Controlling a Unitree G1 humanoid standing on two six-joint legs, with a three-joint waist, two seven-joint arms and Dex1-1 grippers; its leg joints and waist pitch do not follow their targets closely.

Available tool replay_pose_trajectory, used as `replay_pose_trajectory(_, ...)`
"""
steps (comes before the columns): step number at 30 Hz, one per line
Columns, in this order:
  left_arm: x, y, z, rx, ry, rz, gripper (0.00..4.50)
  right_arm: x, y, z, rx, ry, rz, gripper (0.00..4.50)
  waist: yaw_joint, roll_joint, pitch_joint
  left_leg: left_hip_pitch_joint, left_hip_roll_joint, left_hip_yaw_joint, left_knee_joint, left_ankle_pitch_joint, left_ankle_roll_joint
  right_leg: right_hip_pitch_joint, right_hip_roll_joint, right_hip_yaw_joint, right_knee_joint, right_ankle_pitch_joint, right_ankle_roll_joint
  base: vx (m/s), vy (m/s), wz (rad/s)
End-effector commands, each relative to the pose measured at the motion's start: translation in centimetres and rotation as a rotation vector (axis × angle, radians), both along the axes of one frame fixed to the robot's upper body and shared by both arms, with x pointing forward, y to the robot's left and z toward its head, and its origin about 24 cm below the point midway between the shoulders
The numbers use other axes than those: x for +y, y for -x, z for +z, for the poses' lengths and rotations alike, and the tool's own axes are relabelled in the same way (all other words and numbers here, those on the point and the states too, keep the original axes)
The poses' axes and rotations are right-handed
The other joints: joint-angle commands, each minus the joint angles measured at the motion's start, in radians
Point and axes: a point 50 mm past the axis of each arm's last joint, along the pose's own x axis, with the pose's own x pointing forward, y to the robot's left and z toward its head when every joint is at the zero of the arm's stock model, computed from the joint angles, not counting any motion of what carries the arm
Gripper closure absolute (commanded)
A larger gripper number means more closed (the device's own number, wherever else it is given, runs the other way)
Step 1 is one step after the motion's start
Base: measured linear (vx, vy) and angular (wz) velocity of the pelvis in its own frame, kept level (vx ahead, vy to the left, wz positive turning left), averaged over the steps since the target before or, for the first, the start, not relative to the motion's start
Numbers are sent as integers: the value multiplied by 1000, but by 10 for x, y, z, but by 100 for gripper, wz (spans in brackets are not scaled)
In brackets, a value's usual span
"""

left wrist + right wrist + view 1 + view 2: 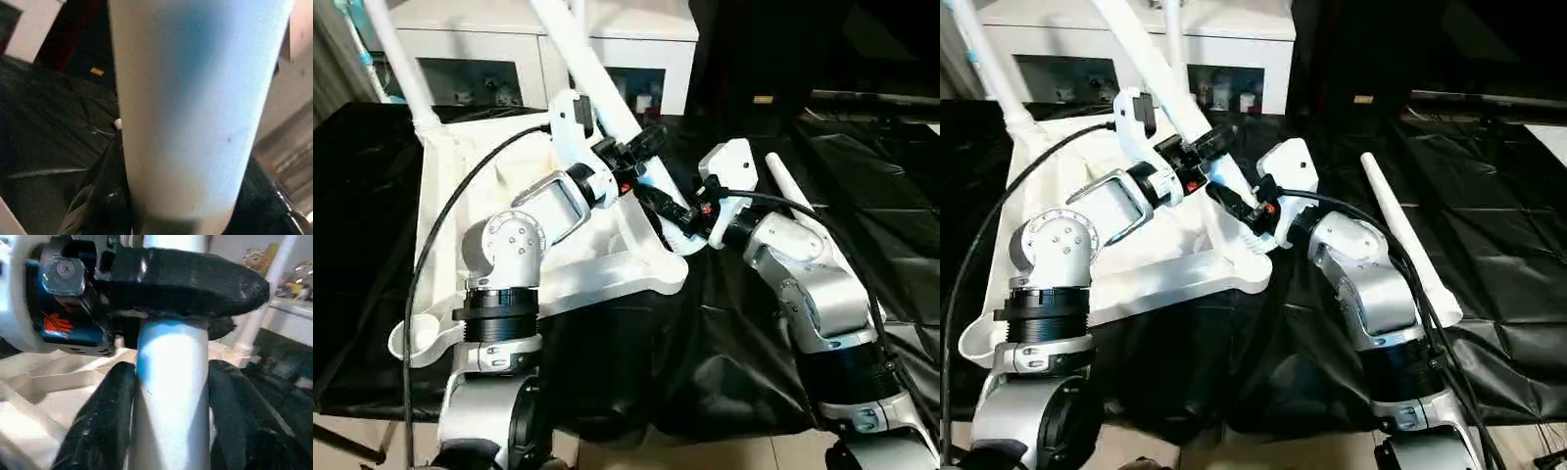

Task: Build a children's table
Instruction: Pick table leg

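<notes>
Tabletop: the white tabletop (607, 274) lies upside down on the black-draped counter (862, 196), ribbed side up, with one leg (396, 59) already upright in each far corner.
Leg in hand: a tilted leg (582, 59) has its foot at the near right corner socket (671, 240).
Left gripper (641, 147): jaws clamped round this leg, higher up the tube.
Right gripper (171, 396): jaws gripping the same leg just below, the black fingers (102, 421) on either side of it.
Spare leg: another leg (1405, 235) lies on the cloth to the right.
Doing it well: I'd bring the tube upright over the socket before pushing, press straight along its length, and keep both grips firm so it cannot twist out.
</notes>
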Motion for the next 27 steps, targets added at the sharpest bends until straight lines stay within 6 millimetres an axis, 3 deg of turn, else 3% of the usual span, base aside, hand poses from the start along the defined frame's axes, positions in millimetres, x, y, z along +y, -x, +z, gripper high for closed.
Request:
replay_pose_trajectory(1,4,1,4,-49,-38,6,258,-2,1,5,18,-47,36,180,0,-6,-69,10,43,-17,-66,-167,61,58,-76,49,-80,-246,-136,0,0,0)
replay_pose_trajectory(6,4,14,11,-159,-131,-182,259,-11,6,7,123,-56,133,141,2,-8,-70,12,46,-17,-66,-153,61,59,-78,50,-75,-221,-154,0,0,0)
replay_pose_trajectory(12,10,29,17,-275,-172,-368,259,-23,15,8,226,-67,269,141,4,-2,-67,13,47,-16,-67,-160,49,57,-78,51,-73,-227,-168,0,0,0)
replay_pose_trajectory(18,9,39,25,-332,-111,-500,259,-24,28,-5,337,-47,375,141,7,-2,-68,12,45,-15,-65,-159,36,60,-78,51,-74,-235,-166,0,0,0)
replay_pose_trajectory(19,8,40,26,-332,-103,-508,259,-23,29,-6,342,-49,379,169,7,-2,-70,10,45,-16,-65,-155,35,61,-80,51,-73,-225,-173,0,0,0)
replay_pose_trajectory(21,7,41,26,-339,-101,-524,259,-22,30,-6,352,-52,382,176,7,3,-69,12,45,-16,-64,-162,34,59,-79,50,-73,-232,-174,0,0,0)
replay_pose_trajectory(23,7,41,26,-345,-105,-534,259,-22,31,-6,358,-53,387,181,5,0,-69,11,45,-17,-65,-160,31,61,-78,50,-73,-236,-168,0,0,0)
replay_pose_trajectory(27,8,41,24,-350,-122,-547,259,-23,32,-7,370,-42,391,227,6,1,-70,12,45,-16,-64,-159,28,60,-78,50,-73,-239,-167,0,0,0)
